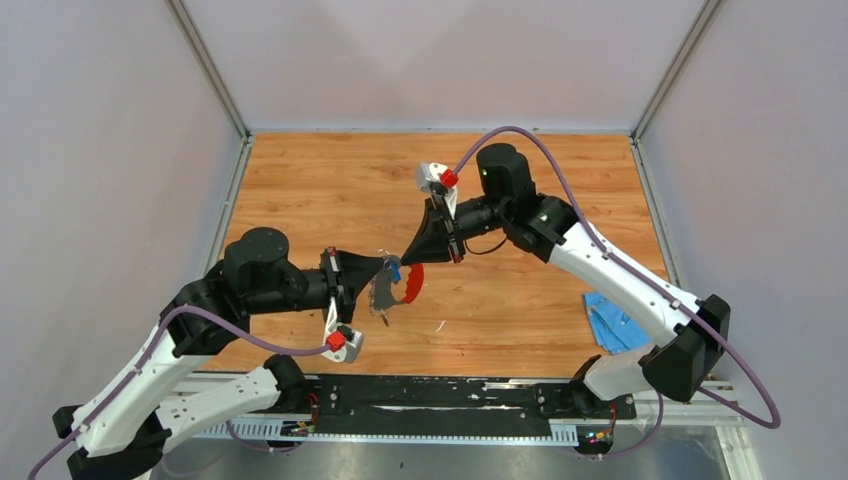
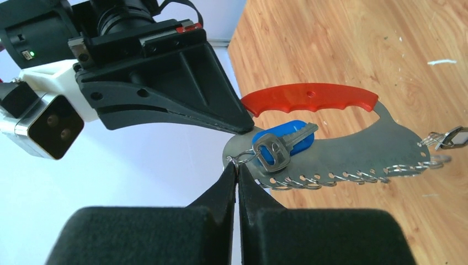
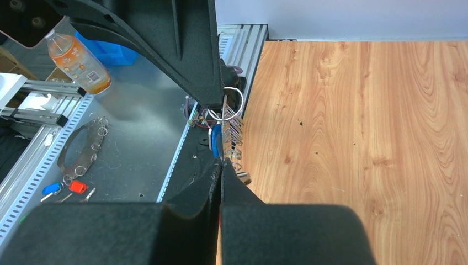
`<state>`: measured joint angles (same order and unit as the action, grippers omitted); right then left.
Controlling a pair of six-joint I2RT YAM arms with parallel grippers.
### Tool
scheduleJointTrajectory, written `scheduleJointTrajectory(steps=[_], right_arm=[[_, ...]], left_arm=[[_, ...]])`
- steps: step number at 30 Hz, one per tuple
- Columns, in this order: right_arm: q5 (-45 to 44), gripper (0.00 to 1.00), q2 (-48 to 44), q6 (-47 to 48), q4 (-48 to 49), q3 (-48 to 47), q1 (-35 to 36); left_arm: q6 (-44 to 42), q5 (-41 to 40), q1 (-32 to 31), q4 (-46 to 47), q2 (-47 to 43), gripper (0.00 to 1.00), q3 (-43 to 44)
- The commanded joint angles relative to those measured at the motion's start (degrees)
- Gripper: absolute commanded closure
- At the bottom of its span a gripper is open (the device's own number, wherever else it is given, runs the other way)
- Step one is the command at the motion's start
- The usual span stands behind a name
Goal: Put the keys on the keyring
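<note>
Mid-air: right gripper [image 3: 221, 163] clamps the keyring [image 2: 359, 149], left gripper [image 2: 237, 170] pinches its 9 o'clock small ring [image 2: 238, 159]. The blue key [image 2: 282, 144] looks threaded there, black key [image 2: 453, 138] hangs at 3 o'clock. More than release remains, I'd judge.

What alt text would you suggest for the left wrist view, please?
The shut left gripper pinches a small wire ring on a blue-headed key lying against the keyring; the right gripper grips the keyring's end by its red handle.

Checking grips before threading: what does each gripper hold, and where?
The right gripper holds the keyring by its plate's end under the red handle; the left gripper pinches a small wire ring there, beside the blue key.
</note>
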<state>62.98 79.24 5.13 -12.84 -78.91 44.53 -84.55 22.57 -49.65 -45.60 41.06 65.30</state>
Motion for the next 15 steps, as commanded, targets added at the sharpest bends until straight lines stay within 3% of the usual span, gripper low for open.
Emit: scheduleJointTrajectory(steps=[1, 5, 8, 10, 15], right_arm=[[2.7, 1.00, -2.0, -1.1, 0.9, 1.1, 0.6], [3.6, 1.00, -2.4, -2.0, 2.5, 1.7, 0.6], [4.3, 1.00, -2.7, -2.3, 2.9, 1.8, 0.6], [4.7, 1.00, -3.0, -2.6, 3.2, 2.0, 0.6], [4.8, 1.00, -3.2, -2.8, 3.5, 2.0, 0.6]], left_arm=[[4.9, 1.8, -0.3, 2.8, 0.1, 1.00, 2.4], [2.4, 1.9, -0.3, 2.7, -0.5, 1.00, 1.2], [0.4, 0.5, -0.3, 2.8, -0.7, 0.76, 0.2], [-0.6, -0.1, -0.3, 3.2, -0.7, 0.69, -0.2], [-0.5, -1.3, -0.3, 4.0, -0.1, 0.71, -0.1]])
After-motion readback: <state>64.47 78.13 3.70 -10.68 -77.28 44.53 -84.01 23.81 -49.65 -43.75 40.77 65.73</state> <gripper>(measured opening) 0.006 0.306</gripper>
